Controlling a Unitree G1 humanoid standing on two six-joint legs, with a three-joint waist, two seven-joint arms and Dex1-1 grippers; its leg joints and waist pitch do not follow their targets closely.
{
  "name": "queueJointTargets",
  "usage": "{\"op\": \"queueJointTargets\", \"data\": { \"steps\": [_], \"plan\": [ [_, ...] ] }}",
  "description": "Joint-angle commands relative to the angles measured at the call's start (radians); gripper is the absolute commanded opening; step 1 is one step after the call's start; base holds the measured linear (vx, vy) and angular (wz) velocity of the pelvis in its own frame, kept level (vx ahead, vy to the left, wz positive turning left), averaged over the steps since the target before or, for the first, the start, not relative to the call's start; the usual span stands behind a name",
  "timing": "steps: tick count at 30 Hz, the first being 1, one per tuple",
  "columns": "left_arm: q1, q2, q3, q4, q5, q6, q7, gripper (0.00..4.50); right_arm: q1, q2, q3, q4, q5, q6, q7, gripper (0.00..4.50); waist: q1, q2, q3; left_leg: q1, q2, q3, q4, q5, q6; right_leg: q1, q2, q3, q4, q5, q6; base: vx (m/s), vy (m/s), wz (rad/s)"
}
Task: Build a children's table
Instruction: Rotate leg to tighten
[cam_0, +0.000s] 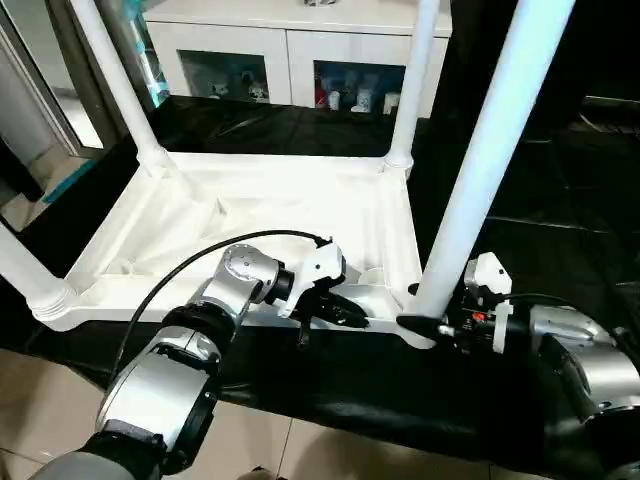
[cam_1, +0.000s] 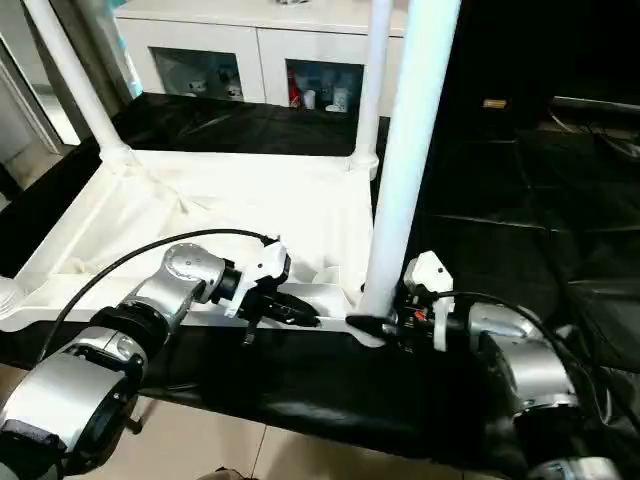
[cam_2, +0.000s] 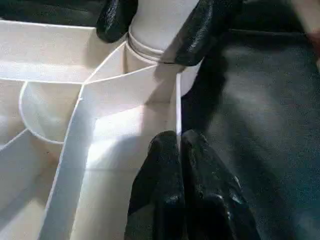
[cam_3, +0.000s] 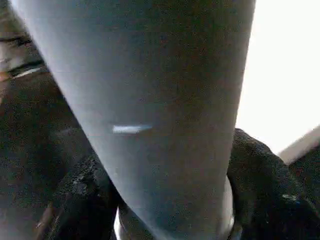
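The left gripper lies nearest, at the front edge of the tabletop, its two black fingers closed on the thin white rim wall, one on each side of it, just beside the near right corner. The right gripper is at that same corner, its fingers set on either side of the base of the near right leg and touching it, gripping the tube where it enters the socket. That leg rises from the corner, leaning a little to the right.

The tabletop lies upside down on the black table, ribs up, its front edge close to the black table's near edge. A near left leg stands in its socket at the picture's left edge. At the far corners two more legs are seated: the far left leg slants to the left, the far right leg is close to upright.

Beyond the black table stands a white cabinet with glass doors and small objects inside.
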Motion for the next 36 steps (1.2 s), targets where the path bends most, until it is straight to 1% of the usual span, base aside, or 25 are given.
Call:
{"op": "queueJointTargets", "data": {
  "steps": [1, 2, 3, 5, 7, 8, 10, 11, 12, 14, 16, 17, 18, 19, 20, 21, 23, 24, 25, 26, 27, 29, 30, 33, 36],
  "plan": [
    [-0.038, -0.052, 0.022, 0.002, -0.005, 0.001, 0.131, 0.0, -0.006, 0.043, 0.033, 0.067, -0.082, -0.007, -0.132, 2.61, -0.008, -0.017, -0.06, 0.015, 0.09, -0.046, -0.076, -0.185, 0.07, 0.041, -0.098, 0.065, -0.073, -0.24, -0.223, 0.0, 0.0, 0.0],
    [-0.046, -0.068, 0.03, 0.011, -0.005, 0.011, 0.185, 0.0, -0.013, 0.067, 0.024, 0.093, -0.097, -0.01, -0.196, 2.58, -0.013, -0.018, -0.06, 0.016, 0.086, -0.045, -0.075, -0.194, 0.058, 0.039, -0.097, 0.065, -0.078, -0.277, -0.212, 0.0, 0.0, 0.0],
    [-0.05, -0.08, 0.036, 0.015, -0.007, 0.018, 0.213, 0.0, -0.017, 0.083, 0.018, 0.105, -0.1, -0.005, -0.234, 2.57, -0.016, -0.019, -0.059, 0.017, 0.085, -0.047, -0.078, -0.201, 0.049, 0.042, -0.097, 0.065, -0.082, -0.309, -0.2, 0.0, 0.0, 0.0],
    [-0.063, -0.123, 0.039, 0.027, 0.003, 0.031, 0.321, 0.0, -0.03, 0.146, 0.0, 0.135, -0.113, 0.017, -0.374, 2.56, -0.022, -0.017, -0.058, 0.017, 0.086, -0.049, -0.08, -0.206, 0.044, 0.039, -0.096, 0.066, -0.085, -0.323, -0.191, 0.0, 0.0, 0.0],
    [-0.071, -0.151, 0.041, 0.033, 0.008, 0.043, 0.385, 0.0, -0.041, 0.183, -0.008, 0.151, -0.123, 0.037, -0.455, 2.56, -0.034, -0.016, -0.059, 0.021, 0.087, -0.05, -0.082, -0.219, 0.034, 0.036, -0.094, 0.066, -0.086, -0.317, -0.191, 0.0, 0.0, 0.0],
    [-0.076, -0.179, 0.037, 0.038, 0.014, 0.054, 0.434, 0.0, -0.056, 0.218, -0.016, 0.17, -0.139, 0.041, -0.536, 2.56, -0.034, -0.016, -0.06, 0.021, 0.085, -0.05, -0.081, -0.218, 0.035, 0.038, -0.095, 0.066, -0.087, -0.312, -0.192, 0.0, 0.0, 0.0],
    [-0.076, -0.18, 0.037, 0.038, 0.015, 0.055, 0.436, 0.0, -0.057, 0.219, -0.016, 0.171, -0.14, 0.041, -0.539, 2.56, -0.037, -0.018, -0.059, 0.017, 0.083, -0.049, -0.08, -0.21, 0.042, 0.04, -0.095, 0.066, -0.085, -0.302, -0.194, 0.0, 0.0, 0.0],
    [-0.076, -0.196, 0.032, 0.039, 0.018, 0.056, 0.459, 0.0, -0.07, 0.247, -0.023, 0.188, -0.147, 0.042, -0.586, 2.56, -0.036, -0.015, -0.06, 0.016, 0.081, -0.047, -0.078, -0.201, 0.055, 0.04, -0.095, 0.067, -0.086, -0.295, -0.19, 0.0, 0.0, 0.0],
    [-0.075, -0.209, 0.028, 0.042, 0.02, 0.053, 0.467, 0.0, -0.082, 0.273, -0.027, 0.203, -0.148, 0.043, -0.618, 2.56, -0.038, -0.011, -0.06, 0.014, 0.081, -0.049, -0.079, -0.198, 0.06, 0.04, -0.095, 0.067, -0.086, -0.295, -0.188, 0.0, 0.0, 0.0],
    [-0.074, -0.216, 0.025, 0.045, 0.024, 0.043, 0.469, 0.0, -0.093, 0.294, -0.019, 0.212, -0.159, 0.016, -0.635, 2.56, -0.04, -0.01, -0.061, 0.014, 0.08, -0.049, -0.079, -0.198, 0.062, 0.04, -0.095, 0.066, -0.086, -0.298, -0.183, 0.0, 0.0, 0.0],
    [-0.072, -0.213, 0.024, 0.045, 0.027, 0.037, 0.463, 0.0, -0.094, 0.293, -0.013, 0.212, -0.168, -0.009, -0.639, 2.56, -0.044, -0.009, -0.06, 0.014, 0.08, -0.049, -0.079, -0.212, 0.067, 0.04, -0.094, 0.065, -0.088, -0.311, -0.178, 0.0, 0.0, 0.0],
    [-0.07, -0.206, 0.023, 0.044, 0.029, 0.03, 0.45, 0.0, -0.094, 0.287, -0.012, 0.21, -0.169, -0.028, -0.632, 2.56, -0.044, -0.013, -0.06, 0.014, 0.081, -0.048, -0.08, -0.214, 0.069, 0.04, -0.094, 0.065, -0.089, -0.318, -0.175, 0.0, 0.0, 0.0],
    [-0.07, -0.206, 0.023, 0.044, 0.029, 0.03, 0.45, 0.0, -0.094, 0.287, -0.012, 0.21, -0.169, -0.028, -0.632, 2.56, -0.043, -0.01, -0.061, 0.014, 0.081, -0.049, -0.079, -0.214, 0.071, 0.04, -0.095, 0.066, -0.089, -0.319, -0.175, 0.0, 0.0, 0.0],
    [-0.068, -0.201, 0.024, 0.044, 0.029, 0.025, 0.439, 0.0, -0.093, 0.283, -0.014, 0.206, -0.164, -0.039, -0.619, 2.91, -0.044, -0.011, -0.06, 0.013, 0.081, -0.049, -0.08, -0.214, 0.072, 0.04, -0.094, 0.066, -0.089, -0.319, -0.174, 0.0, 0.0, 0.0],
    [-0.067, -0.192, 0.024, 0.042, 0.027, 0.019, 0.428, 0.0, -0.09, 0.268, -0.018, 0.198, -0.152, -0.048, -0.589, 3.12, -0.043, -0.01, -0.061, 0.014, 0.081, -0.049, -0.08, -0.212, 0.075, 0.04, -0.094, 0.065, -0.088, -0.314, -0.175, 0.0, 0.0, 0.0],
    [-0.066, -0.183, 0.024, 0.041, 0.024, 0.014, 0.414, 0.0, -0.088, 0.254, -0.019, 0.189, -0.144, -0.054, -0.557, 3.26, -0.043, -0.016, -0.062, 0.013, 0.082, -0.048, -0.08, -0.208, 0.078, 0.04, -0.094, 0.066, -0.087, -0.306, -0.175, 0.0, 0.0, 0.0],
    [-0.063, -0.167, 0.023, 0.038, 0.019, 0.006, 0.387, 0.0, -0.078, 0.217, -0.013, 0.165, -0.125, -0.049, -0.466, 3.29, -0.039, -0.013, -0.065, 0.01, 0.082, -0.048, -0.076, -0.177, 0.091, 0.043, -0.094, 0.066, -0.078, -0.258, -0.187, 0.0, 0.0, 0.0],
    [-0.062, -0.156, 0.022, 0.036, 0.017, 0.004, 0.367, 0.0, -0.068, 0.185, -0.005, 0.144, -0.11, -0.046, -0.391, 3.29, -0.036, -0.015, -0.066, 0.009, 0.083, -0.047, -0.074, -0.161, 0.108, 0.046, -0.094, 0.066, -0.074, -0.222, -0.195, 0.0, 0.0, 0.0],
    [-0.062, -0.156, 0.022, 0.036, 0.017, 0.004, 0.367, 0.0, -0.068, 0.185, -0.005, 0.144, -0.11, -0.046, -0.391, 3.29, -0.035, -0.015, -0.066, 0.008, 0.083, -0.046, -0.073, -0.154, 0.115, 0.048, -0.093, 0.066, -0.072, -0.205, -0.2, 0.0, 0.0, 0.0],
    [-0.059, -0.134, 0.02, 0.034, 0.016, -0.001, 0.329, 0.0, -0.033, 0.111, 0.016, 0.078, -0.076, -0.028, -0.24, 3.29, -0.03, -0.015, -0.066, 0.007, 0.083, -0.044, -0.071, -0.142, 0.134, 0.049, -0.092, 0.065, -0.069, -0.176, -0.205, 0.0, 0.0, 0.0],
    [-0.059, -0.134, 0.02, 0.034, 0.016, -0.001, 0.328, 0.0, -0.032, 0.109, 0.017, 0.076, -0.076, -0.027, -0.237, 3.29, -0.023, -0.016, -0.067, 0.006, 0.084, -0.042, -0.067, -0.133, 0.152, 0.05, -0.092, 0.065, -0.066, -0.156, -0.207, 0.0, 0.0, 0.0],
    [-0.056, -0.11, 0.016, 0.035, 0.018, -0.007, 0.282, 0.0, 0.018, 0.009, 0.025, -0.003, -0.034, -0.005, -0.088, 3.29, -0.015, -0.016, -0.068, 0.005, 0.086, -0.042, -0.065, -0.122, 0.172, 0.05, -0.095, 0.065, -0.064, -0.145, -0.207, 0.0, 0.0, 0.0],
    [-0.056, -0.106, 0.016, 0.035, 0.017, -0.007, 0.271, 0.0, 0.027, -0.01, 0.021, -0.016, -0.024, 0.002, -0.063, 3.29, -0.012, -0.017, -0.068, 0.004, 0.087, -0.043, -0.064, -0.119, 0.178, 0.051, -0.093, 0.063, -0.064, -0.147, -0.207, 0.0, 0.0, 0.0],
    [-0.054, -0.091, 0.016, 0.034, 0.014, -0.015, 0.233, 0.0, 0.048, -0.072, -0.006, -0.039, 0.004, 0.021, -0.003, 3.29, -0.009, -0.016, -0.068, 0.005, 0.09, -0.045, -0.066, -0.124, 0.168, 0.049, -0.094, 0.062, -0.065, -0.167, -0.208, 0.0, 0.0, 0.0],
    [-0.05, -0.079, 0.011, 0.032, 0.014, -0.027, 0.191, 0.0, 0.058, -0.106, -0.033, -0.054, 0.029, 0.04, 0.032, 3.29, -0.005, -0.019, -0.066, 0.005, 0.088, -0.044, -0.066, -0.141, 0.154, 0.047, -0.094, 0.061, -0.071, -0.204, -0.207, 0.0, 0.0, 0.0]
  ]
}}
